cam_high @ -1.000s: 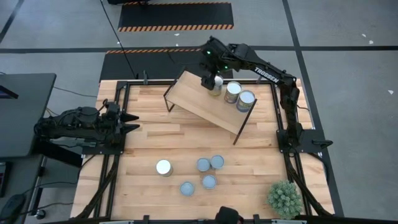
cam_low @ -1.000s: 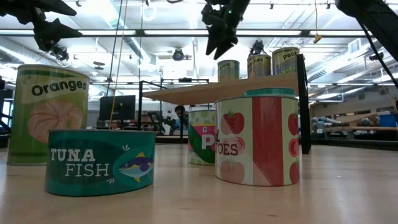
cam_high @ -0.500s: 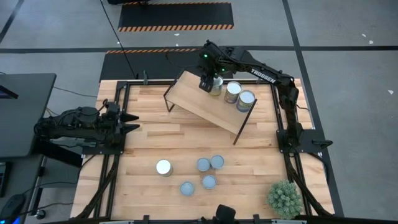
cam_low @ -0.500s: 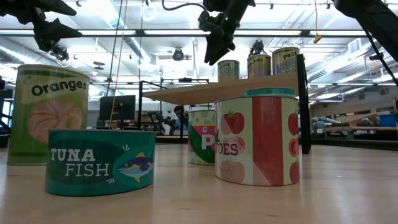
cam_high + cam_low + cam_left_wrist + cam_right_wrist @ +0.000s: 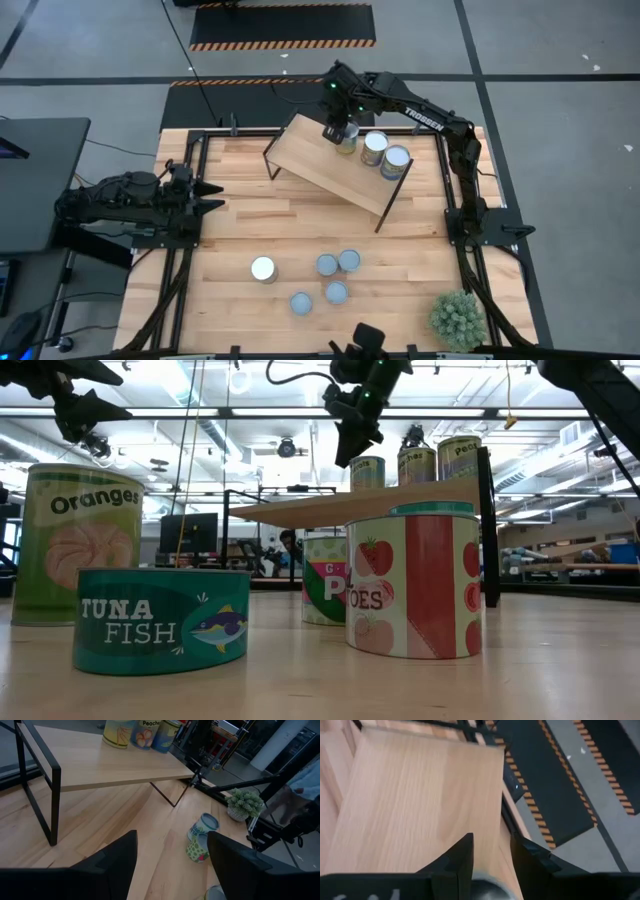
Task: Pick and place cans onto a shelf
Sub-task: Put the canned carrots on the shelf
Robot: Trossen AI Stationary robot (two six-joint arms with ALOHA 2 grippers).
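The high view looks straight down on the whole tabletop. The low view sits at tabletop height, very near the cans, facing the room. Both share the shelf. The left wrist view looks across at that shelf; the right wrist view hangs close above what seems its board.

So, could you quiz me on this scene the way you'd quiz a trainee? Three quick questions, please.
1. How many cans stand on the shelf?
2. True or false: the potted plant stands on the shelf.
3. Which gripper is over the shelf? A) the left gripper B) the right gripper C) neither

Key:
1. Three; five more are down on the table.
2. False: it stands on a corner of the table.
3. B; the left one waits at the table's left edge.
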